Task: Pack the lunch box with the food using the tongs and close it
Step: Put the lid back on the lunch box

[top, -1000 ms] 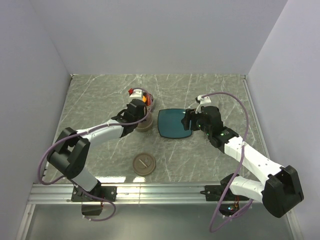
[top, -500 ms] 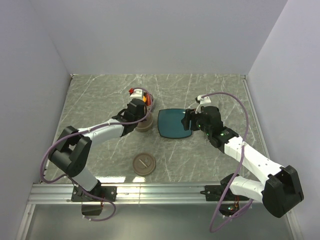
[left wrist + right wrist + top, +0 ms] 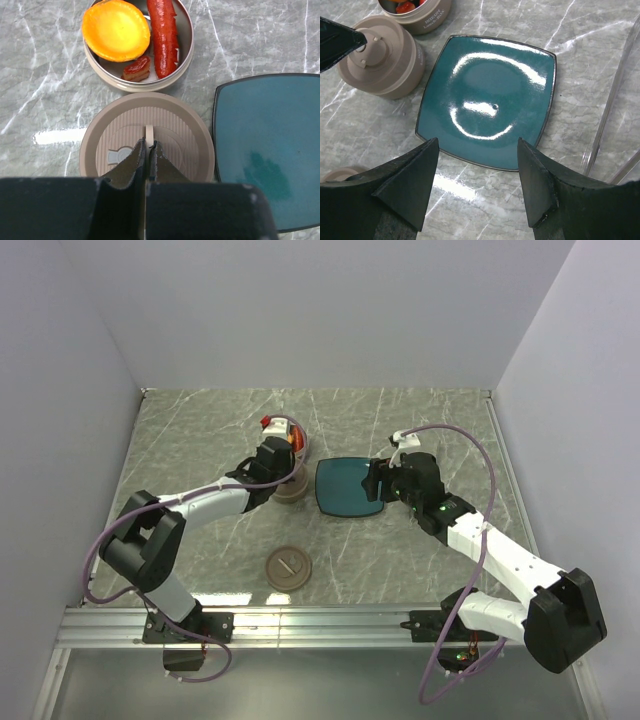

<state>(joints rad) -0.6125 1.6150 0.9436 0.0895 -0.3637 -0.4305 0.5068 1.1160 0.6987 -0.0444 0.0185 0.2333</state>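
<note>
A round metal lunch box tin (image 3: 189,45) holds food: an orange round piece (image 3: 116,30), a red sausage (image 3: 163,35) and a small red bit (image 3: 136,69). Just in front of it stands a tan round container with a ribbed lid (image 3: 175,130). My left gripper (image 3: 148,145) is shut on the lid's thin upright tab. My right gripper (image 3: 477,142) hangs open and holds nothing, over the right edge of the teal plate (image 3: 485,75). The tongs (image 3: 611,97) lie on the table to the plate's right, apart from both grippers.
A second tan round lid (image 3: 288,567) lies flat on the marble table nearer the arm bases. The teal plate (image 3: 345,487) is bare and sits between the two grippers. White walls enclose the table on three sides.
The left arm has shifted very slightly, still gripping the lid's tab. The right arm and its open jaws have not moved.
</note>
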